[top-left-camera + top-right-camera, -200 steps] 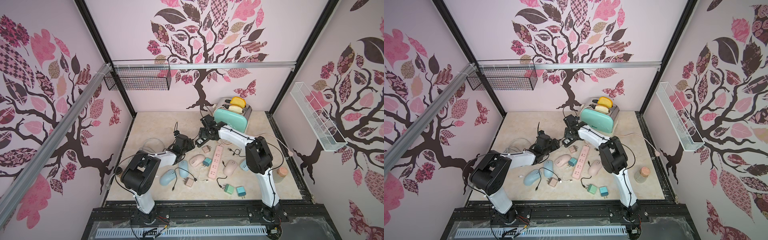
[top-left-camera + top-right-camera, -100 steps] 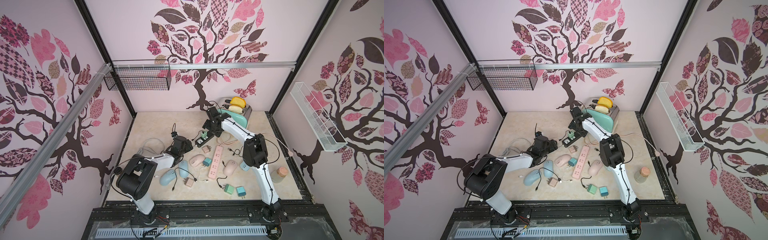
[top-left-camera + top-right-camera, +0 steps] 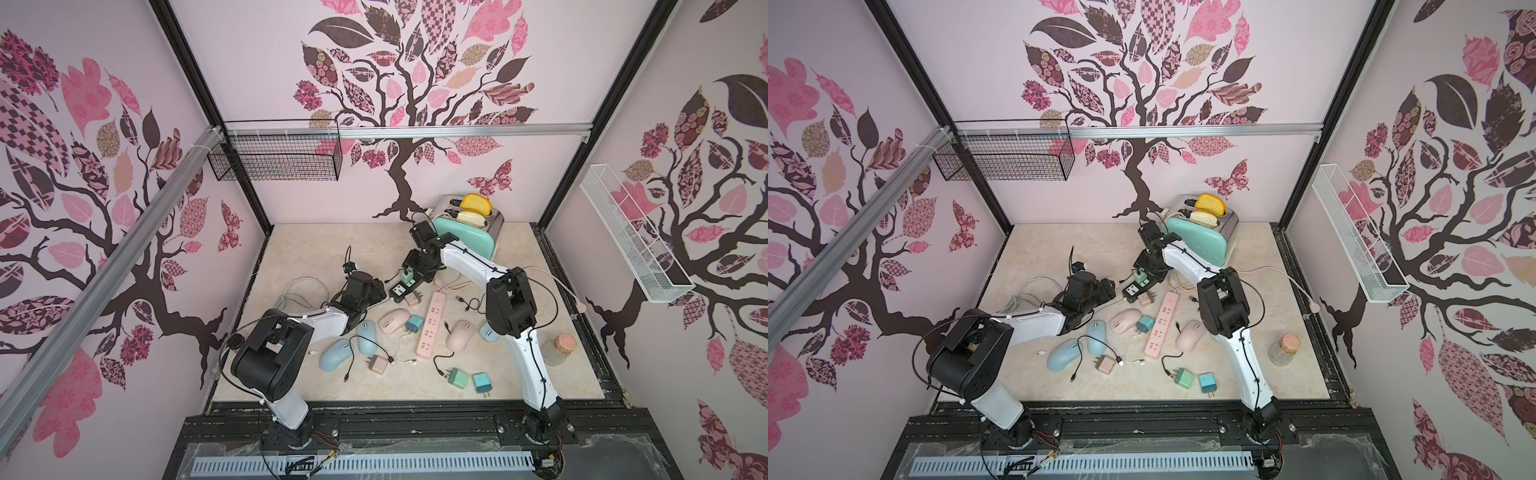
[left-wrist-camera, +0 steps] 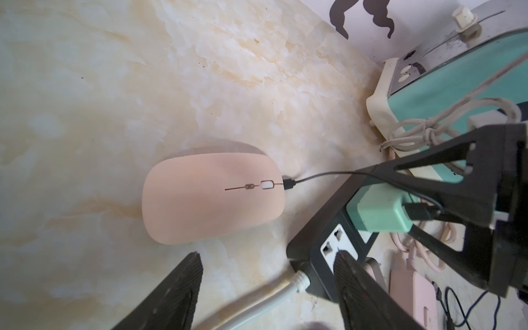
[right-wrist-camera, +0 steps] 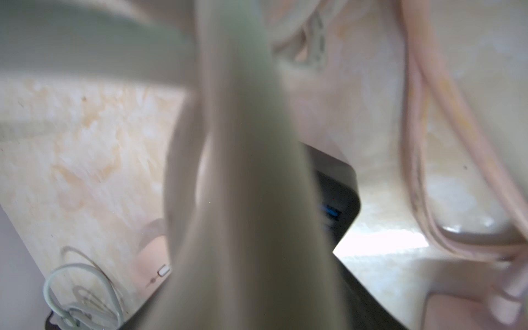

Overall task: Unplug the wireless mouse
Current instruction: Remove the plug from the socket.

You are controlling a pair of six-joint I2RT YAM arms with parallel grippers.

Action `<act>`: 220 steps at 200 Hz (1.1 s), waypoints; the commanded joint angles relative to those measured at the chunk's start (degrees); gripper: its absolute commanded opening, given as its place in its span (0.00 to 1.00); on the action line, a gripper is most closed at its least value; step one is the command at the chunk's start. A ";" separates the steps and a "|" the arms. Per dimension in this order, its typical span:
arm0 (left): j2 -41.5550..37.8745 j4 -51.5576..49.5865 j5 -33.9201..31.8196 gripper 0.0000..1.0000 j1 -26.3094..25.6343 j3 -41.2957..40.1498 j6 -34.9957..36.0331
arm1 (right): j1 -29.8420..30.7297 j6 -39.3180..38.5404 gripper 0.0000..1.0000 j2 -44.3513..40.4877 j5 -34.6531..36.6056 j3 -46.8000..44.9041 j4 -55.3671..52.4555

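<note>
In the left wrist view the pink wireless mouse [image 4: 211, 197] lies on the marble table. A black cable [image 4: 323, 175] runs from its front end to a green charger [image 4: 377, 208] plugged into a black power strip [image 4: 323, 251]. My right gripper [image 3: 411, 272] is down on that charger [image 3: 407, 275], with its fingers [image 4: 428, 183] against both sides. A blurred pale cable crosses the right wrist view. My left gripper [image 4: 267, 257] is open and straddles the strip's cable end [image 3: 401, 289], one finger over the strip. The left arm hides this mouse in both top views.
A teal toaster [image 3: 465, 237] stands just behind the right gripper. Nearer the front lie a pink power strip [image 3: 430, 328], two more pink mice [image 3: 395, 320], two blue mice [image 3: 336, 353], several loose chargers and cables, and a corked jar [image 3: 559, 349]. A white cable coil [image 3: 303, 291] lies at the left.
The right gripper lifted toward the toaster, then came back down onto the green charger with its jaws narrowing. The left gripper has barely moved.
</note>
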 commanded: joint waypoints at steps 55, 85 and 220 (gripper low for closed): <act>6.88 6.39 6.78 0.75 -2.04 0.25 0.66 | 2.06 0.71 0.60 -4.33 -2.64 -5.12 1.35; 9.31 9.12 9.18 0.75 -2.60 0.62 1.31 | 1.91 3.07 0.68 -5.89 -2.87 -6.05 1.96; 18.15 -14.22 4.88 0.57 -3.30 12.17 2.55 | 0.39 13.15 0.49 -5.87 -12.04 -9.03 4.81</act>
